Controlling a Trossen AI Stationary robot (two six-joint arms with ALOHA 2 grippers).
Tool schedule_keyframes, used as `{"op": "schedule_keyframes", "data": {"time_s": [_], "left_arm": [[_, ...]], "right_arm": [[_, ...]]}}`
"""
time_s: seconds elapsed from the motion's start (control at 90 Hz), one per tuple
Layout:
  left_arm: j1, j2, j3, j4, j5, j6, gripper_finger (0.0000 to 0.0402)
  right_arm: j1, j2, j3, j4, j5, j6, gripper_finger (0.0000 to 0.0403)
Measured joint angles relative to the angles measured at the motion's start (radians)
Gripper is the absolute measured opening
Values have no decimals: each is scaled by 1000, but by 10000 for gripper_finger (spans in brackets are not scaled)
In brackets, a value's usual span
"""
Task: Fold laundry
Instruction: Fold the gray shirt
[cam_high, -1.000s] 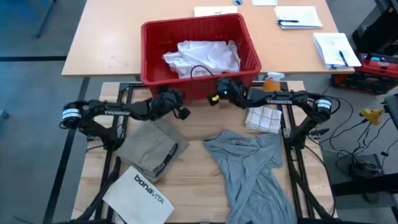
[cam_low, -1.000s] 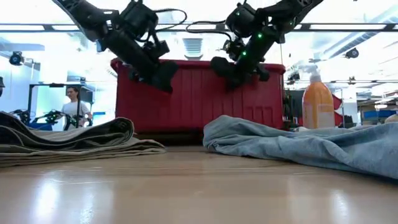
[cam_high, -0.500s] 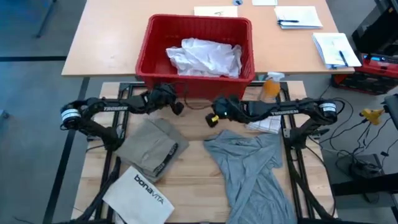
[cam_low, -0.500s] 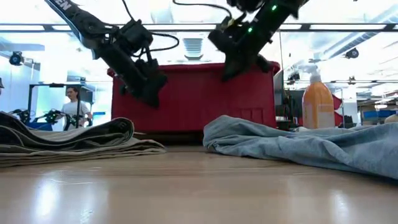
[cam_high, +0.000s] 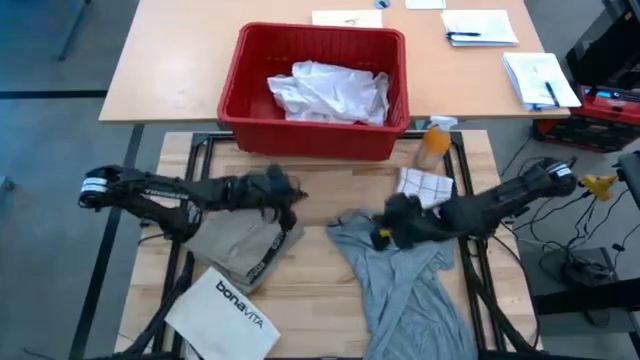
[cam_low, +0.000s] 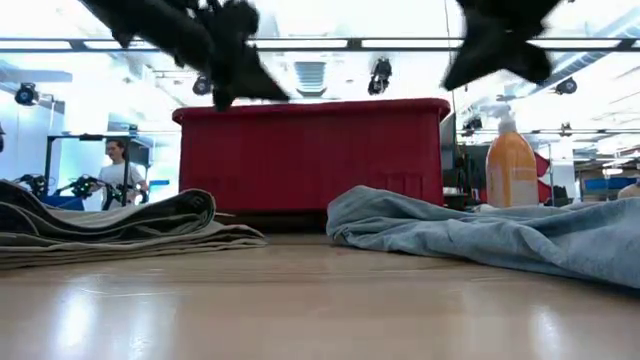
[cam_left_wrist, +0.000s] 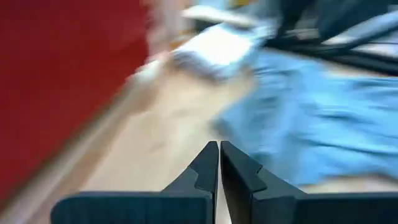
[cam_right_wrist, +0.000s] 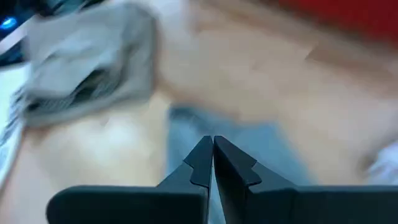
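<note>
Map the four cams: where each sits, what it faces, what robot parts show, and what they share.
High: overhead, straight down; both arms, red plastic basket, crumpled grey T-shirt.
Low: table height, facing the basket; blurred arms above.
Left wrist: past shut left gripper toward T-shirt.
Right wrist: past shut right gripper toward folded khaki-tan garment.
Shared: T-shirt.

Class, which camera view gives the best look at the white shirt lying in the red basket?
The high view: looking straight down, it shows the crumpled white shirt inside the red basket. The low view shows only the basket's wall, which hides the shirt. The left wrist view shows only a red blur; the right wrist view does not show it.
</note>
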Motion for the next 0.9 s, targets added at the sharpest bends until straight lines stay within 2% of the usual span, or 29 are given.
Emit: {"op": "schedule_keyframes", "data": {"time_s": [0.1, 0.211, 0.389, 0.489, 0.567, 0.7, 0.789, 0.9], "left_arm": [[-114, 58, -1, 72, 9, 7, 0], [-195, 140, 0, 143, -15, -34, 0], [-235, 328, 52, 216, -7, -92, 0], [-234, 437, 128, 214, 16, -122, 0], [-234, 508, 191, 206, 35, -137, 0], [-247, 561, 274, 214, 82, -101, 0], [-255, 571, 297, 200, 97, -83, 0], [-254, 571, 298, 186, 88, -89, 0]], "right_arm": [[84, 6, -30, -1, 0, 114, 1], [103, 49, -40, -2, 6, 138, 19], [51, 109, -59, -1, -8, 47, 103], [-17, 129, -67, 52, -115, -86, 156], [-76, 149, -67, 125, -227, -192, 175], [-144, 200, -67, 212, -273, -311, 170], [-191, 234, -67, 220, -306, -358, 151], [-247, 285, -72, 287, -399, -442, 121]]}}
